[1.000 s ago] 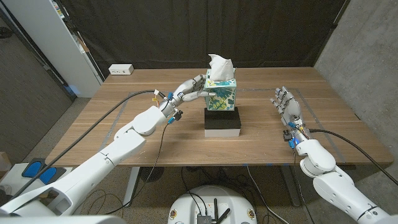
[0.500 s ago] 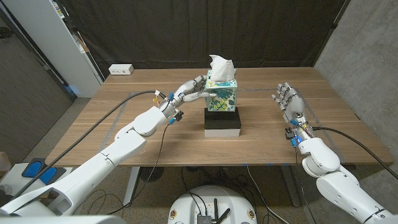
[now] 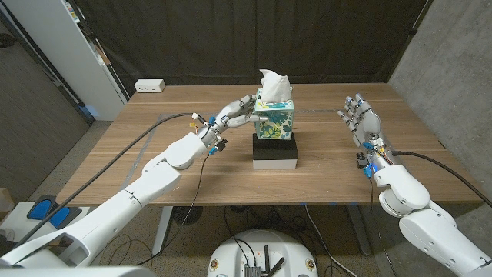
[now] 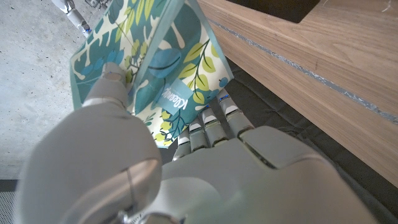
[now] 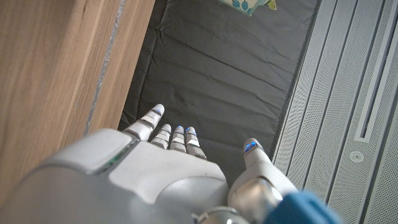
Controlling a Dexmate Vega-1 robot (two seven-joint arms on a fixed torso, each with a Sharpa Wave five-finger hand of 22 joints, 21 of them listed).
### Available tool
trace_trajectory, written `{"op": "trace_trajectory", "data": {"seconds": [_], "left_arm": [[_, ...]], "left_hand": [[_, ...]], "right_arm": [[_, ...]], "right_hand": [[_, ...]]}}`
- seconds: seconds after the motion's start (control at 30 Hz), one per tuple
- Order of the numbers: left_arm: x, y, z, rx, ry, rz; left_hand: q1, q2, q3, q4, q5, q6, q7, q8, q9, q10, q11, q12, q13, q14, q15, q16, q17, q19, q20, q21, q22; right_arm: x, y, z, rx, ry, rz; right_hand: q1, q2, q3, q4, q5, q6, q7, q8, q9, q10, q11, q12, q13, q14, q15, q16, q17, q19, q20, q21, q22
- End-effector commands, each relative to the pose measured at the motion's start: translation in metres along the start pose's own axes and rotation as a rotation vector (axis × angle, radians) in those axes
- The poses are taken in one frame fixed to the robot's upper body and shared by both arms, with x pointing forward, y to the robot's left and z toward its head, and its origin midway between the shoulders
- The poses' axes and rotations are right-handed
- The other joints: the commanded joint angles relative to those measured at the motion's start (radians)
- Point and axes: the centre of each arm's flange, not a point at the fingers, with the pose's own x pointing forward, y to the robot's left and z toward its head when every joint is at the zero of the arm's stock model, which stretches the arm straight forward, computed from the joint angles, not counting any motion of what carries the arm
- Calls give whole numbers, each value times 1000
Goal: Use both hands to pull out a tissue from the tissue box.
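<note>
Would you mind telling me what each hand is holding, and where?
The left hand grips the leaf-patterned teal tissue box by its left side; the right hand holds nothing.

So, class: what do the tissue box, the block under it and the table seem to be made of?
Tissue box: likely printed cardboard, with a leaf pattern and crisp folded edges. Block: unclear, matte black over a white base. Table: wood or wood veneer, with visible grain and a satin sheen.

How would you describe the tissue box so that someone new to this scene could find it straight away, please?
Look to the middle of the wooden table, where a black block with a white base sits. The tissue box is in the air above it, gripped by the left hand; alone here it has a teal leaf print, and a white tissue sticks out of its top.
</note>
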Motion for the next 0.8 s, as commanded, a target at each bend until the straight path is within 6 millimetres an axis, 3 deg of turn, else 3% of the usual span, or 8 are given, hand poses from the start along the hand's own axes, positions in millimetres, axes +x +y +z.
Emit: {"op": "trace_trajectory", "data": {"seconds": [0.03, 0.8], "left_arm": [[0, -2, 1, -2, 0, -5], [0, -5, 3, 1, -8, -2]], "left_hand": [[1, 8, 9, -2, 6, -4, -3, 8, 3, -3, 1, -1, 2, -4, -15, 2, 1, -2, 2, 5, 2], [0, 8, 9, -2, 6, -6, -4, 16, 5, -3, 0, -4, 9, -6, -14, 2, 1, -4, 3, 6, 3]], "right_arm": [[-2, 2, 28, 2, -4, 3], [-9, -5, 69, 2, -4, -44]], "right_hand": [[-16, 73, 2, 8, 5, 8, 5, -2, 3, 6, 5, 1, 3, 2, 1, 7, 4, 12, 0, 5, 2], [-18, 63, 3, 18, 5, 24, 14, -1, 3, 32, 12, 7, 3, 19, 11, 13, 6, 28, 9, 7, 3]]}}
